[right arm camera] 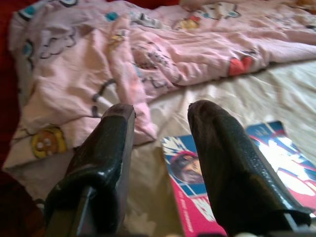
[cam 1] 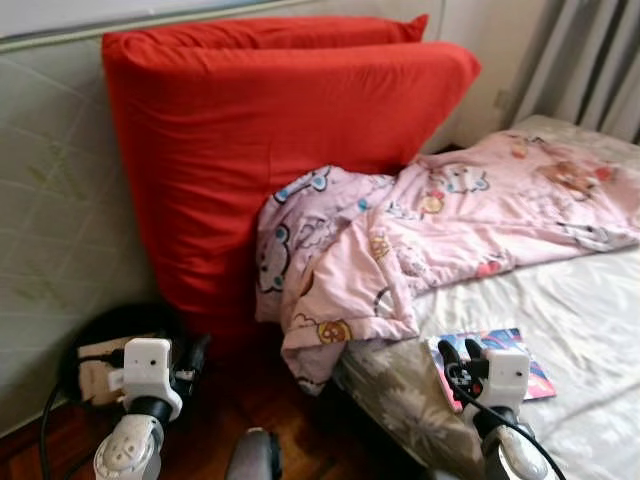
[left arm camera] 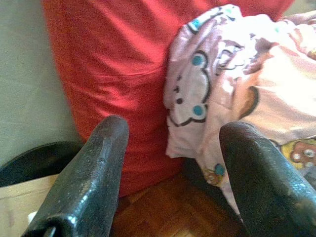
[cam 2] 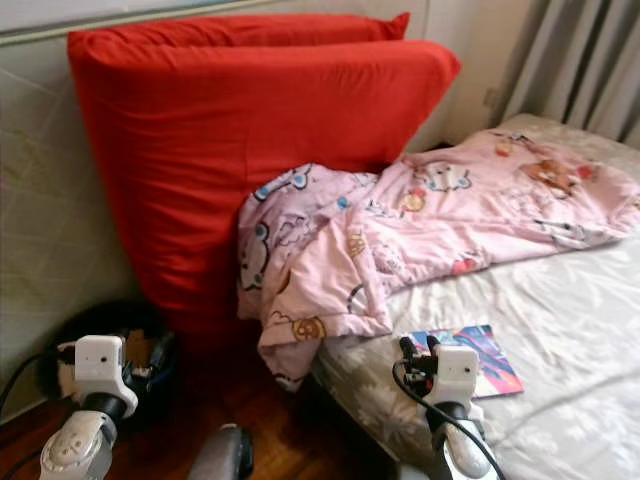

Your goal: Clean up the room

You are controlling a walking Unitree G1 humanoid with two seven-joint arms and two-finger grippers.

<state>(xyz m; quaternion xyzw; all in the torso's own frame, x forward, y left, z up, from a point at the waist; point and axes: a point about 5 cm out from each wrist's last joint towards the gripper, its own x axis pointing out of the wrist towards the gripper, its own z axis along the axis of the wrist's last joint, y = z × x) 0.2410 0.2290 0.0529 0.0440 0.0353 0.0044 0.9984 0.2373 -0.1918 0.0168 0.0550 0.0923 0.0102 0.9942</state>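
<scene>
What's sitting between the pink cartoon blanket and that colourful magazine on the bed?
Only bare pale bedsheet separates the pink blanket from the magazine, clearest in the right wrist view.

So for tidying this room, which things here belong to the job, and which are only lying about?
Job:
- pink blanket, hanging off the bed
- magazine on the sheet
- right claw, open above the magazine

Lying about:
- red cushions
- curtain
- black round thing on the floor

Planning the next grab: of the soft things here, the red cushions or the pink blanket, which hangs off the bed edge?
The pink cartoon-print blanket: its corner droops over the mattress edge toward the floor. The two red cushions stand upright against the wall.
</scene>
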